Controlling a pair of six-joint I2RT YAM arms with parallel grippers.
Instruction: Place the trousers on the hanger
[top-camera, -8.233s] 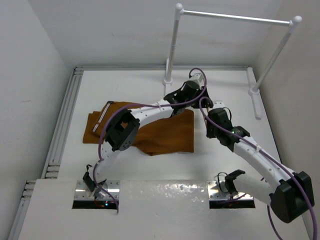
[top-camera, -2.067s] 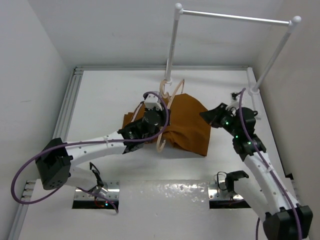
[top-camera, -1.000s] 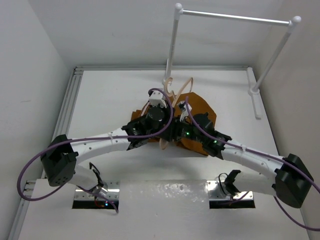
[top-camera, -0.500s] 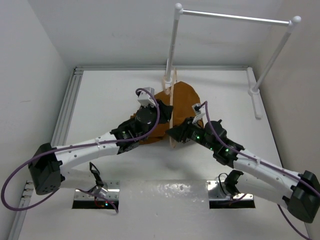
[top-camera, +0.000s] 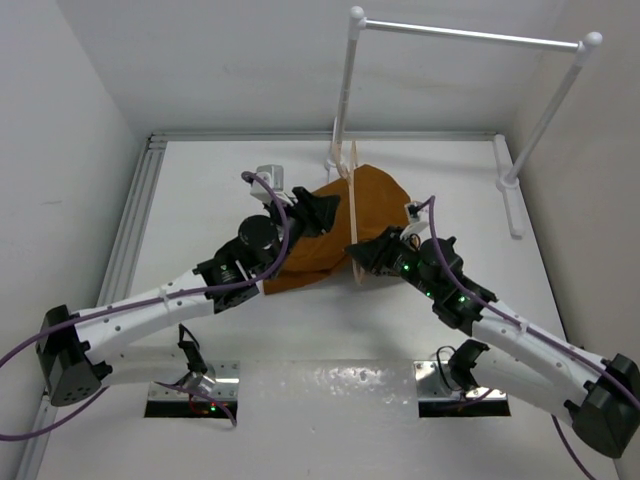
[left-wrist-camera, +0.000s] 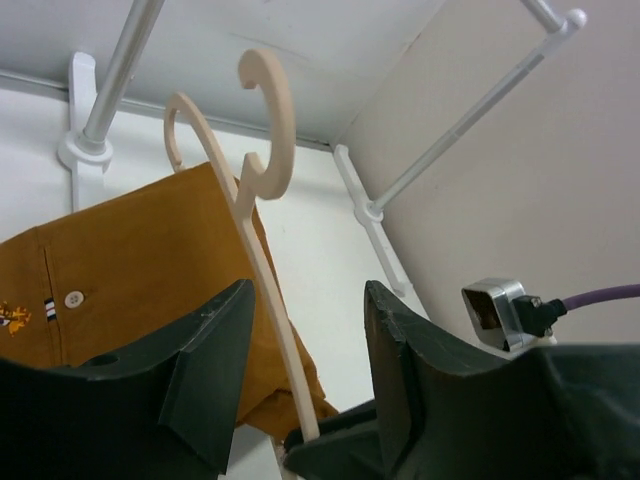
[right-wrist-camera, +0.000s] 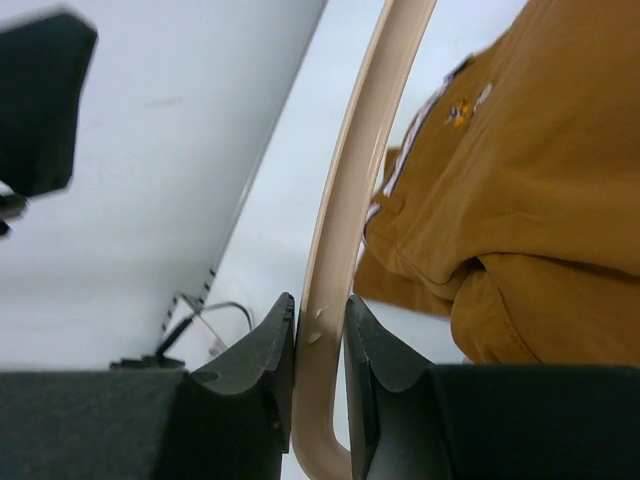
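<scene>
Hanger and trousers sit mid-frame in the overhead view. The hanger stands on edge just beside the foot of the white rail. The trousers are draped across it, most of the cloth to its left and a smaller fold to its right. My right fingers meet its lower end from the right, and my left fingers sit over the cloth from the left. I cannot tell whether the cloth's lower edge rests on the bench.

From the left wrist, the left fingers are spread wide and grasp nothing. The hanger's arm runs up between them to the hook at upper centre, and as far as I can see it touches neither finger. The trousers hang at the left of the frame.

From the right wrist, the right fingers are clenched on the hanger's arm near its rounded lower corner at bottom centre. The trousers fill the right of the frame.

As I judge it, the right side alone now carries the load. I would keep that clamp firm and the hanger upright. I would back the left side straight out along the gap so neither finger clips the arm or drags cloth off. I would also watch the smaller fold, since that is where the trousers could slide free.
</scene>
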